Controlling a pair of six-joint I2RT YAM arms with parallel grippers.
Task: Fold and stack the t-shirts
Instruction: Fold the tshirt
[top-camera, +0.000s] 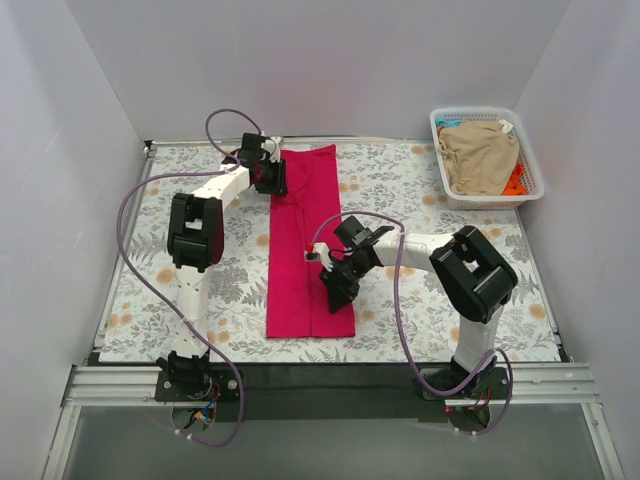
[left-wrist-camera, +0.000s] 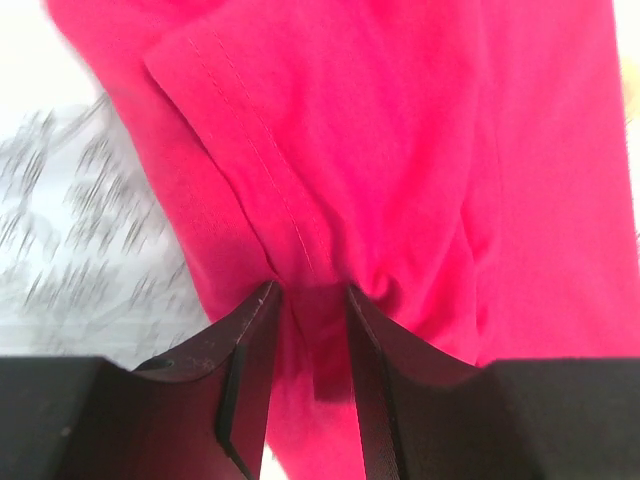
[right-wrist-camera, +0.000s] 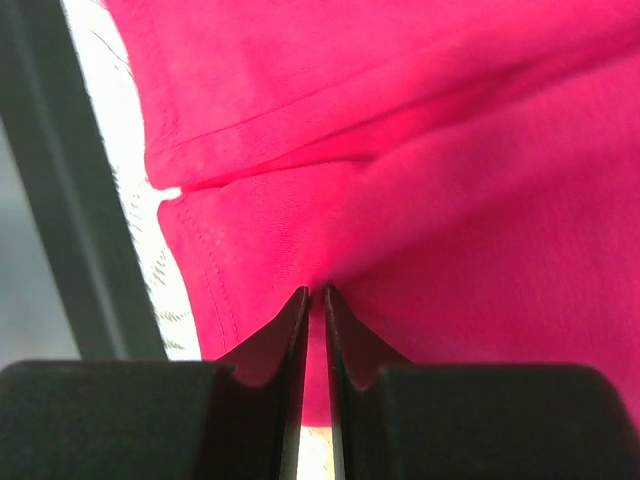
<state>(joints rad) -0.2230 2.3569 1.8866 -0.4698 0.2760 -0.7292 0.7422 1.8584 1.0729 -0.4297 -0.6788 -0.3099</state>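
A crimson-pink t-shirt lies folded into a long narrow strip on the floral table, running from far to near. My left gripper is at the strip's far left edge. In the left wrist view its jaws stand a little apart, with a bunched fold of the pink cloth beneath them. My right gripper is at the strip's near right part. In the right wrist view it is almost fully shut on a thin fold of the pink cloth near a hem. A tan-beige shirt lies in the basket over an orange one.
A white lattice basket stands at the far right corner of the floral table cover. White walls close in the left, back and right sides. A metal rail runs along the near edge, with both arm bases on it.
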